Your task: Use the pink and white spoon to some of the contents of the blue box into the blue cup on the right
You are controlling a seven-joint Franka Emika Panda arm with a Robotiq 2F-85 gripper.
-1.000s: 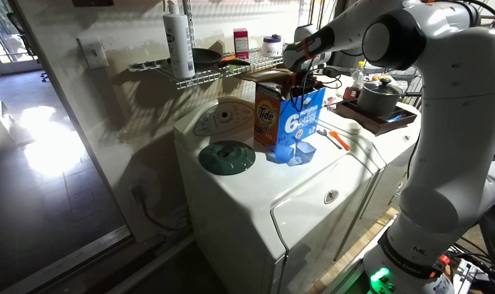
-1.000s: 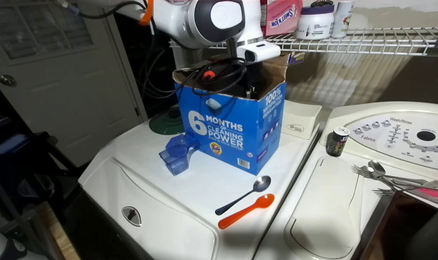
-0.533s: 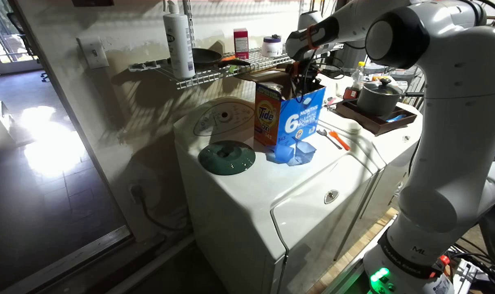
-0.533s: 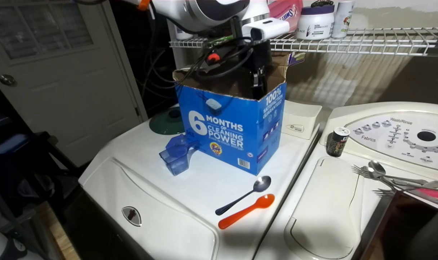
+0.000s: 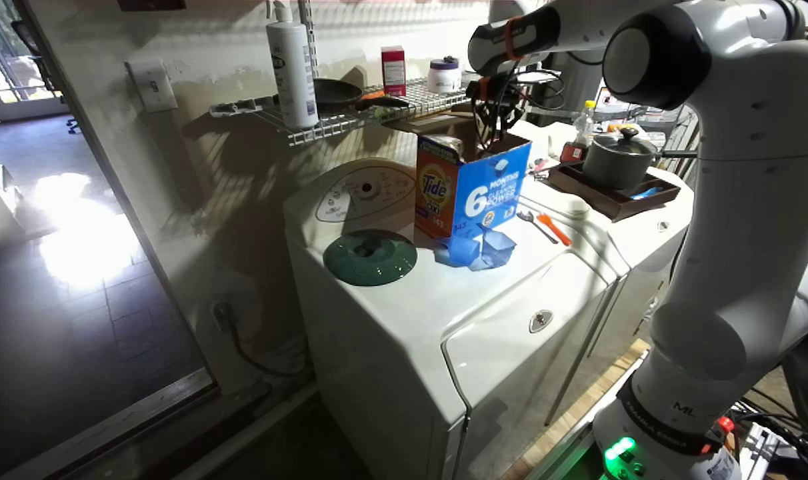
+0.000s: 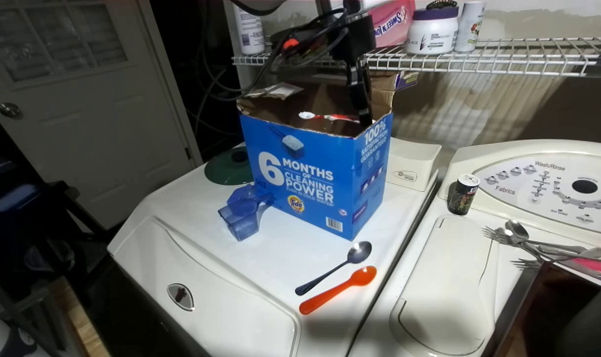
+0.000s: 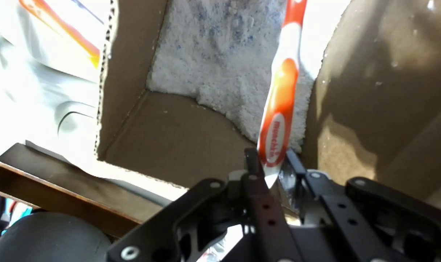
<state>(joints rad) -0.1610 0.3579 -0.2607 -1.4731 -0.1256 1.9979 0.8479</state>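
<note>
The pincer (image 7: 273,161) is clamped on the handle end of the pink and white spoon (image 7: 283,83), one fingertip to either side, beside an oval lettered "munchkin". In an exterior view the spoon shows roughly level in the open mouth of the blue box (image 6: 313,168), its white tip pointing left; I cannot tell whether it lies above or below the rim. The box stands upright with white powder (image 7: 220,69), flecked with blue, inside it. In an exterior view the blue cup (image 5: 497,253) is the right one of a pair just beside the box, on its near side; a second cup (image 5: 461,252), also light blue, sits close on the left. Farther left lies a dark green disc (image 5: 371,258). In an exterior view a metal spoon (image 6: 342,265) lies near the box's near corner on the white appliance top (image 6: 275,258), with an orange spoon (image 6: 332,294) nearer still, apart from it. On a second appliance (image 6: 447,287) to the right are a black can (image 6: 463,195), standing, and, nearer, a tangle of cutlery (image 6: 558,249). On the far wire shelf (image 6: 509,62) stands a purple-lidded white jar (image 6: 432,34).
</note>
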